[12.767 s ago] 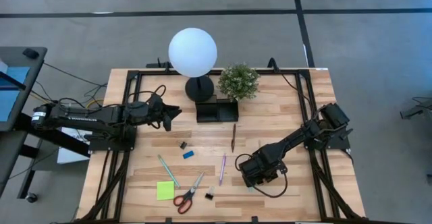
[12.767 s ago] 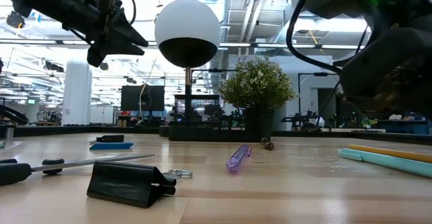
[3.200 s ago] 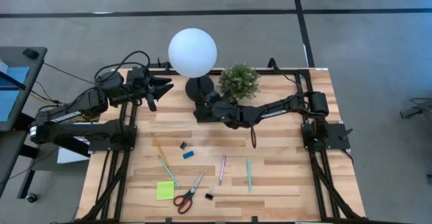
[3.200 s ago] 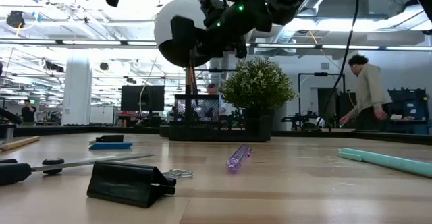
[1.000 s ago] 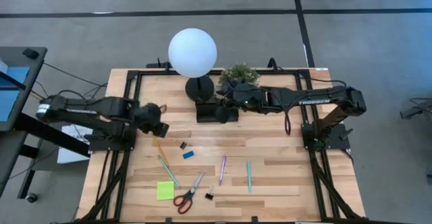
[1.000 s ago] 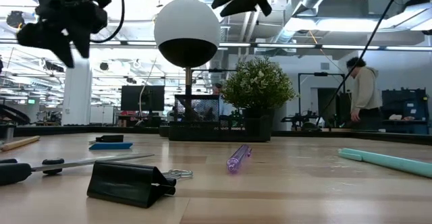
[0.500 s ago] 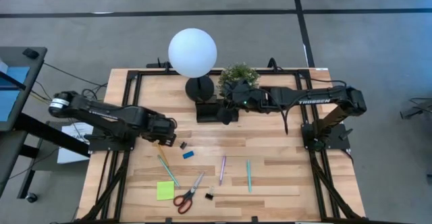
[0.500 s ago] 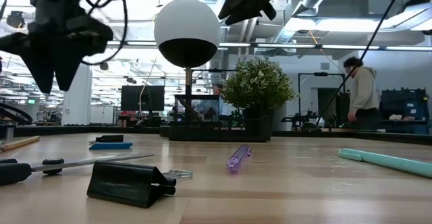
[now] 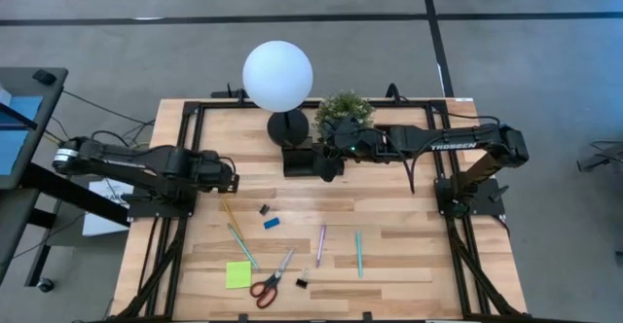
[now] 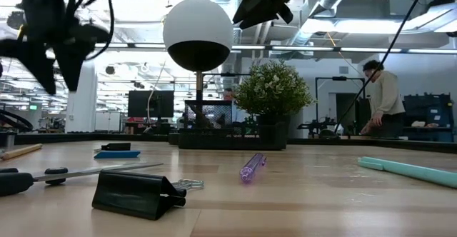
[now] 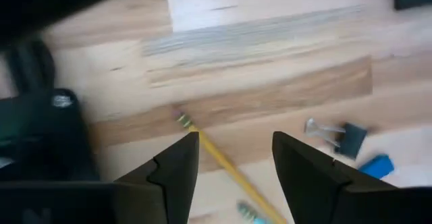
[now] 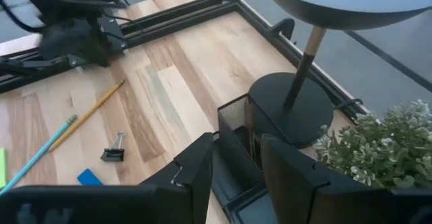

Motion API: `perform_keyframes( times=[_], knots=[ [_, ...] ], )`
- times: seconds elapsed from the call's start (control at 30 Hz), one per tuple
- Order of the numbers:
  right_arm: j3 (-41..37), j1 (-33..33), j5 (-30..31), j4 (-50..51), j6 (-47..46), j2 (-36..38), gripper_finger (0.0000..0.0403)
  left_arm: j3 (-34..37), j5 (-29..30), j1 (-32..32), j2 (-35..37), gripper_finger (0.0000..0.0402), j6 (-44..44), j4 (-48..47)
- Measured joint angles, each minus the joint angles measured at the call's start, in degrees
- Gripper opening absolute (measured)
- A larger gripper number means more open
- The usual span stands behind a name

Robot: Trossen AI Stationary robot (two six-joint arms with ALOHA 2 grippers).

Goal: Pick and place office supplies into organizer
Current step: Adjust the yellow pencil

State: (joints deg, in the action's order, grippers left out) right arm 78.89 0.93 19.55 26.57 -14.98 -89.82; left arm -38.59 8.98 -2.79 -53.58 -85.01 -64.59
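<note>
My left gripper (image 9: pixel 231 179) (image 11: pixel 235 153) hangs open above the left half of the table, pointing down, its fingers on either side of the wooden pencil's (image 11: pixel 206 150) (image 9: pixel 231 214) eraser end without touching it. My right gripper (image 9: pixel 326 167) (image 12: pixel 236 162) hovers open over the black mesh organizer (image 12: pixel 237 143) (image 9: pixel 298 160), which stands at the far edge by the lamp base. On the table lie a binder clip (image 11: pixel 341 137), a blue eraser (image 9: pixel 272 223), two teal pens (image 9: pixel 243 246) (image 9: pixel 357 253), a purple pen (image 9: pixel 320 244), a lime sticky pad (image 9: pixel 238 274), red scissors (image 9: pixel 272 280) and a second clip (image 9: pixel 302 282).
A lamp with a white globe (image 9: pixel 278 75) and round black base (image 12: pixel 290 109) stands behind the organizer, with a potted plant (image 9: pixel 344 111) to its right. A black frame (image 9: pixel 185 128) rims the table. A person (image 10: pixel 385 98) moves in the room beyond.
My left gripper has come down toward the table over the wooden pencil's far end and has rolled about its wrist, staying open. My right gripper has risen from the near right of the table and moved across to above the organizer.
</note>
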Motion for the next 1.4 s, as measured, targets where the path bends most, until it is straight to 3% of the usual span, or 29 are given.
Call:
perform_keyframes(
  times=[0.3,0.5,0.73,1.0,1.23,1.4],
  knots=[
    [0.0,-0.6,-0.2,0.0,0.0,0.0,0.0118,6.6,-1.3,3.7,-0.7,0.0157,-2.0,7.3],
    [0.0,-0.6,-0.2,-0.3,0.0,0.0,0.0118,10.0,-9.7,5.0,-5.0,0.0141,-1.8,12.0],
    [0.0,-0.5,-2.1,0.0,0.3,0.0,0.0118,10.0,-10.0,5.2,-12.2,0.0148,-3.1,12.0],
    [0.0,-0.5,-3.2,0.4,0.5,0.0,0.0118,9.2,-9.3,5.4,-22.7,0.0149,-2.9,18.2],
    [0.0,-0.5,-3.2,1.8,1.1,0.0,0.0118,3.1,-7.3,5.7,-26.8,0.0132,3.9,14.5],
    [0.0,-0.5,-3.2,1.8,3.0,0.0,0.0118,2.3,-3.4,5.7,-26.7,0.0114,10.0,33.6]
  ],
)
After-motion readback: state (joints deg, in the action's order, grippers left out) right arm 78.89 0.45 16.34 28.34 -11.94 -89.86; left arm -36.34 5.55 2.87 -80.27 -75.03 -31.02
